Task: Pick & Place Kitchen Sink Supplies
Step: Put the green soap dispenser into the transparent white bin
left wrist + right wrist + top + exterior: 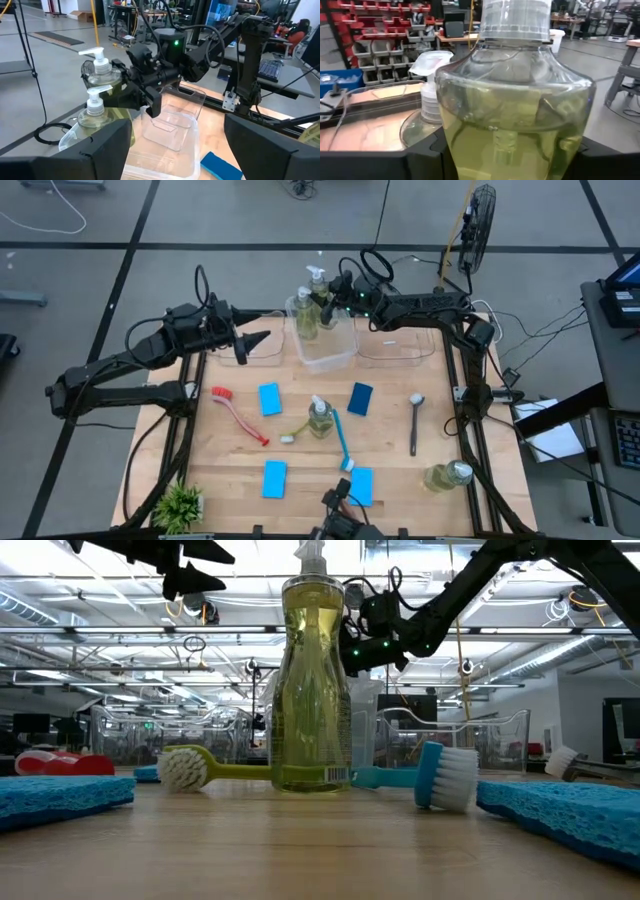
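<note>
My right gripper (328, 305) is shut on a clear pump bottle of yellow-green liquid (318, 283) at the far left corner of the middle clear bin (335, 358). A second pump bottle (305, 318) stands in that bin right beside it. My left gripper (258, 340) is open and empty above the left clear bin (262, 356). A third bottle (320, 420) stands upright at the table's middle. A fourth (447, 476) lies on its side near the right edge. Blue sponges (269, 398) and the red (238, 412), yellow-green (298, 430), blue (342, 445) and dark grey (415, 423) brushes lie on the table. My right gripper pinches the bottle's wide body just below its shoulder (457, 145) between its two fingers (395, 160). The fingers come level from the table's right side. The bottle stands upright in the hold, and its pump head (95, 52) is higher than the neighbouring bottle's. Its base is hidden.
A third clear bin (395, 345) stands right of the middle one. A small green plant (180, 505) sits at the near left corner. Other sponges lie at the middle right (361, 397) and near the front edge (275, 478), (361, 485).
</note>
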Robot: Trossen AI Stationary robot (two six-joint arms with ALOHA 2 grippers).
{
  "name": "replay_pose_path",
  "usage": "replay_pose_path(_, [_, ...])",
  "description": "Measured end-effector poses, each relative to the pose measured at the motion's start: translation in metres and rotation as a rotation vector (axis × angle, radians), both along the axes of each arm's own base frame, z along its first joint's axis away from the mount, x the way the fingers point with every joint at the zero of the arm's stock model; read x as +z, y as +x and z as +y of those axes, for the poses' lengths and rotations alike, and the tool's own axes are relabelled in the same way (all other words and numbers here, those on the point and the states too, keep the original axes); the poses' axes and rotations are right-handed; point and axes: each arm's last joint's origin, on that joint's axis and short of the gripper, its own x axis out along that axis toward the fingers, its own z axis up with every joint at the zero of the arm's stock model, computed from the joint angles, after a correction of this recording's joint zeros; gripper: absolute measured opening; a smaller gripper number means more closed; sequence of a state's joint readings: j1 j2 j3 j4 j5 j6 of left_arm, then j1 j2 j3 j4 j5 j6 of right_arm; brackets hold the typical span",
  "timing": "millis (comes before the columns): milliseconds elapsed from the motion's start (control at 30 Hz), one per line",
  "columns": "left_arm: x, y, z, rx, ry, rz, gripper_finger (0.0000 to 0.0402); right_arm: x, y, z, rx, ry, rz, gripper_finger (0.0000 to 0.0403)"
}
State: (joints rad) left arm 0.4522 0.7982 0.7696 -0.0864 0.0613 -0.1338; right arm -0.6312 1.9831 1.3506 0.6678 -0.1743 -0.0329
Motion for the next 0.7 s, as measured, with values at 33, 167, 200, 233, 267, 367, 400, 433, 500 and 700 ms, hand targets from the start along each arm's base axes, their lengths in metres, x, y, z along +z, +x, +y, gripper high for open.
replay_pose_path(33, [0.0000, 0.0001, -0.0001, -0.007, -0.001, -0.001, 0.0323, 0.0000, 0.0001, 0.0000, -0.014, -0.003, 0.002, 0.0193])
replay_pose_path(167, [0.0000, 0.0002, -0.0005, -0.023, -0.002, -0.001, 0.0328, -0.0003, -0.0002, -0.0005, -0.041, -0.004, 0.006, 0.0200])
replay_pose_path(200, [0.0000, 0.0002, -0.0005, -0.023, -0.001, -0.001, 0.0328, -0.0004, -0.0002, -0.0005, -0.042, -0.004, 0.007, 0.0203])
replay_pose_path(233, [0.0000, 0.0002, -0.0005, -0.023, 0.001, 0.000, 0.0327, -0.0006, 0.0002, 0.0000, -0.041, -0.002, 0.008, 0.0206])
replay_pose_path(267, [0.0000, 0.0002, -0.0005, -0.024, 0.005, 0.002, 0.0325, -0.0007, 0.0009, 0.0010, -0.040, -0.002, 0.009, 0.0208])
replay_pose_path(367, [0.0000, 0.0002, -0.0005, -0.025, 0.016, 0.006, 0.0319, -0.0007, 0.0035, 0.0046, -0.036, -0.010, 0.014, 0.0210])
replay_pose_path(400, [0.0000, 0.0002, -0.0005, -0.025, 0.016, 0.006, 0.0317, -0.0007, 0.0038, 0.0050, -0.044, -0.014, 0.016, 0.0211])
replay_pose_path(433, [0.0001, 0.0002, -0.0005, -0.025, 0.016, 0.006, 0.0315, -0.0008, 0.0047, 0.0062, -0.054, -0.017, 0.019, 0.0211])
replay_pose_path(500, [0.0001, 0.0002, -0.0005, -0.026, 0.016, 0.006, 0.0311, -0.0009, 0.0054, 0.0071, -0.077, -0.027, 0.025, 0.0212])
replay_pose_path(700, [0.0001, 0.0002, -0.0005, -0.027, 0.021, 0.008, 0.0306, -0.0010, 0.0062, 0.0084, -0.089, -0.030, 0.029, 0.0214])
